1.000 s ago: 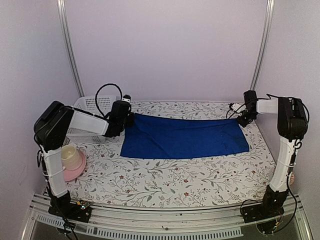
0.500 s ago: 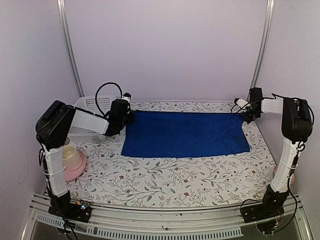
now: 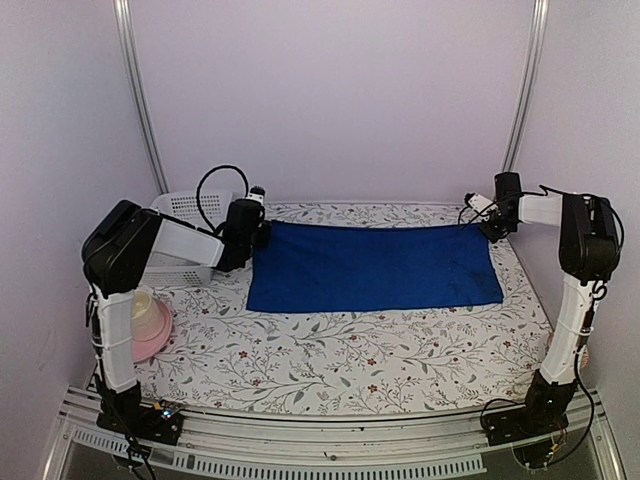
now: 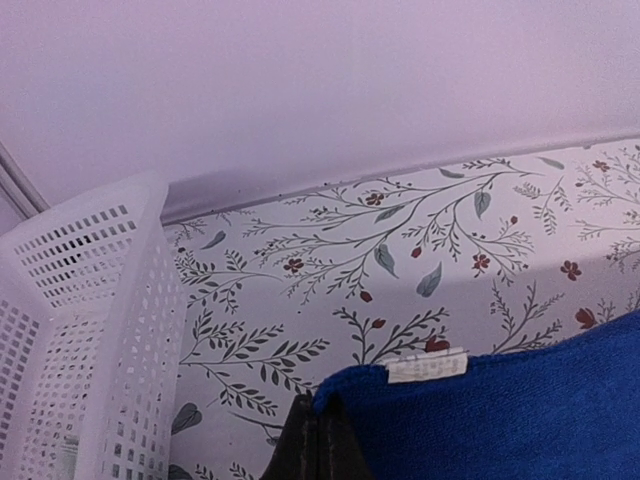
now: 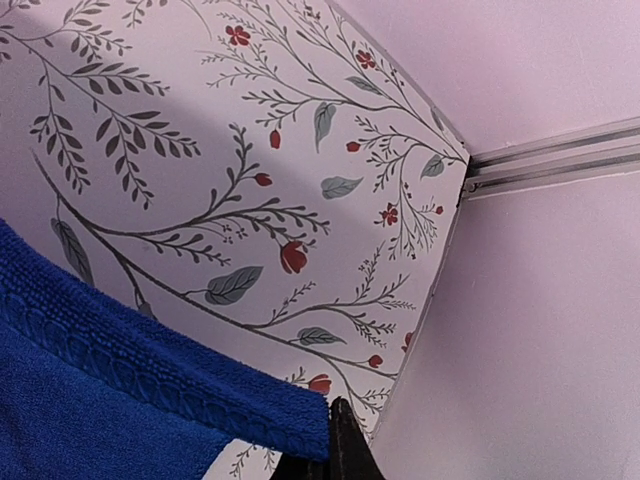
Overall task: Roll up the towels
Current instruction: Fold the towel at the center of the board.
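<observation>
The left gripper (image 3: 262,234) has its fingers pressed together on the far-left corner of the blue towel (image 3: 375,268). In the left wrist view the dark fingertips (image 4: 318,450) meet with no gap just where the towel's hem begins, close to a small white label (image 4: 427,366) sewn on that edge. The right gripper (image 3: 488,228) is likewise pinched shut on the far-right corner; its wrist view shows a dark fingertip (image 5: 341,448) right against the ribbed hem of the towel (image 5: 120,400). Between the two grips the far edge runs nearly straight, close to the back wall, and the cloth spreads flat toward the arms as a long rectangle with its near edge lying on the table (image 3: 330,370). A broad band of floral-printed surface lies between that near edge and the arm bases. On the left the room is tighter — a white perforated basket (image 3: 185,208) stands just beside the left gripper, and nearer the base sits a pink dish (image 3: 155,330) with a cream cup (image 3: 138,305) in it. On the right the table's edge runs close to the side wall. Plain pale lilac walls enclose the space, with metal rails in the rear corners.
</observation>
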Controlling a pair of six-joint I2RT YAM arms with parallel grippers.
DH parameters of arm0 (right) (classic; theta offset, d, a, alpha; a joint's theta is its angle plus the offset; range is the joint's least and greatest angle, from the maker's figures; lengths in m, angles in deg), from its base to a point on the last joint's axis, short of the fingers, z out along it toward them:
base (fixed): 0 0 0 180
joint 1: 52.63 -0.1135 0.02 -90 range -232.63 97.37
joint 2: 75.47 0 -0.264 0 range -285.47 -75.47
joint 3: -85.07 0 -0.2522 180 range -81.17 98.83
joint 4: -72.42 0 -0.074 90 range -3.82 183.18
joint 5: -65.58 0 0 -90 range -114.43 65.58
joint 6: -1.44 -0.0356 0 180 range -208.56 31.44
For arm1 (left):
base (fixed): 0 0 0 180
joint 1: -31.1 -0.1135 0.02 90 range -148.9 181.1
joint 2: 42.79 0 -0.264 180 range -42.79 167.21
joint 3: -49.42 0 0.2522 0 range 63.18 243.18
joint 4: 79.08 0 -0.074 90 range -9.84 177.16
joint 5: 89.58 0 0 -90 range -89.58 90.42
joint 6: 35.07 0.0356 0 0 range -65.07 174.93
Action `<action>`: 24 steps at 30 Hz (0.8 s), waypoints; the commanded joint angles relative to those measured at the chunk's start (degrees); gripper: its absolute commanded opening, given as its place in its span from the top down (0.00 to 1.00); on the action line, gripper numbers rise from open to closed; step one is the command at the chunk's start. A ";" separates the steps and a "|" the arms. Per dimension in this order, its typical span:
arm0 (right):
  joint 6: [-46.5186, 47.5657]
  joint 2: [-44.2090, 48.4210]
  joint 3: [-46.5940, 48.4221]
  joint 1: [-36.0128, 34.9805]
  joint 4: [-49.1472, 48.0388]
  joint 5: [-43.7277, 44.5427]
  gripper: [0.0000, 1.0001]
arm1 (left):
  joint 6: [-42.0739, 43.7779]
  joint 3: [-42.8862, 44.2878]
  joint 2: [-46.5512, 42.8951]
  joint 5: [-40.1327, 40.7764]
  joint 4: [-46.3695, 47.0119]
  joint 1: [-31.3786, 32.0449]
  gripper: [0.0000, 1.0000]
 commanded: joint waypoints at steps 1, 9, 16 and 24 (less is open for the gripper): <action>1.32 -0.07 -0.58 -0.45 1.45 -0.24 0.97 | 1.60 0.75 0.11 0.82 1.96 -0.96 1.00; 4.01 5.35 -7.28 -0.36 1.54 -1.53 0.97 | 1.09 -4.69 -4.13 -3.78 3.47 -1.05 1.00; 5.42 11.76 -12.12 0.46 2.17 -4.21 0.97 | -0.11 -10.04 -10.97 -5.28 2.83 -1.09 1.00; 9.24 17.05 -19.68 0.54 3.41 -7.27 0.97 | -1.34 -13.69 -14.04 -8.41 0.38 -1.09 1.00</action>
